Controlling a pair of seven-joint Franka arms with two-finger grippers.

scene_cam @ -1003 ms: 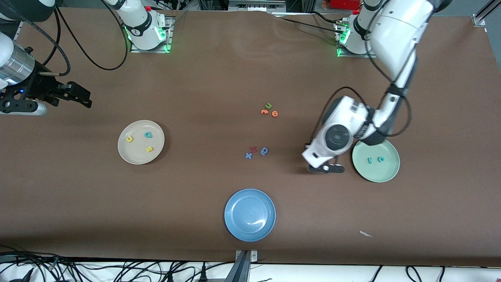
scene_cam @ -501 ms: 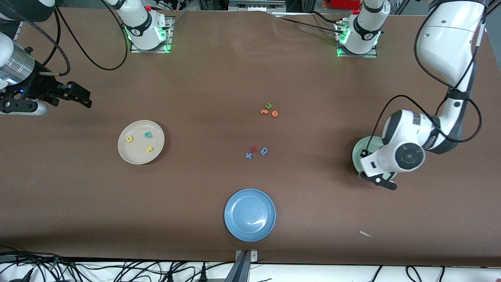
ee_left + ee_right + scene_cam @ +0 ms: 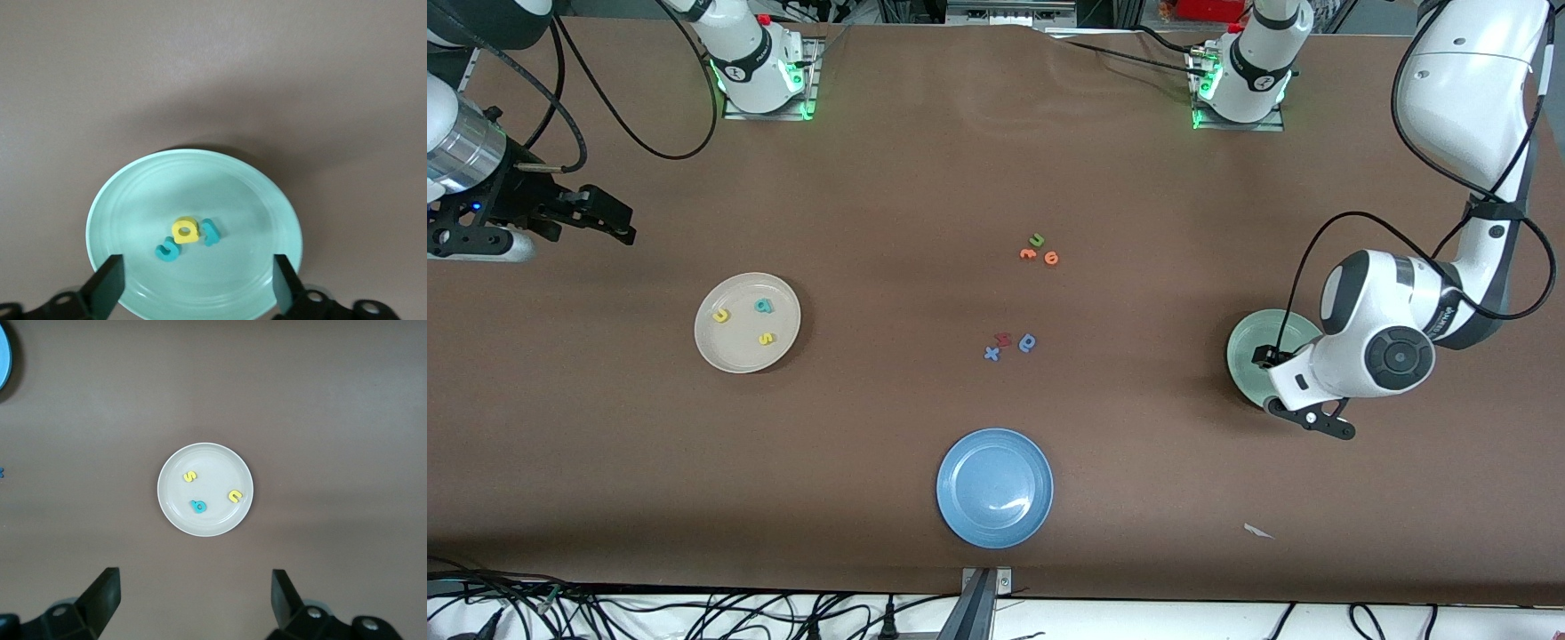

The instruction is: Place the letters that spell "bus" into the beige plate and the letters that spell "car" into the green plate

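The green plate (image 3: pixel 133 193) holds a teal "c" (image 3: pixel 168 249), a yellow "a" (image 3: pixel 185 229) and a teal "r" (image 3: pixel 211 231), lying close together. My left gripper (image 3: pixel 197 287) hovers open over this plate with nothing between its fingers. In the front view the left arm covers most of the green plate (image 3: pixel 1249 351), with the left gripper (image 3: pixel 1309 418) over the plate's nearer edge. The beige plate (image 3: pixel 738 351) carries a yellow "u" (image 3: pixel 720 315), a teal "b" (image 3: pixel 762 306) and a yellow "s" (image 3: pixel 766 338). My right gripper (image 3: pixel 605 220) waits open at the right arm's end of the table.
A blue plate (image 3: pixel 994 487) sits near the front edge. Mid-table lie a green "u" with orange letters (image 3: pixel 1037 251) and a blue and red letter group (image 3: pixel 1009 344). A white scrap (image 3: pixel 1258 531) lies nearer the camera than the green plate.
The left arm swung from beside the green plate to over it, toward its own end of the table. The yellow "a" now lies in the plate. The right arm stayed still.
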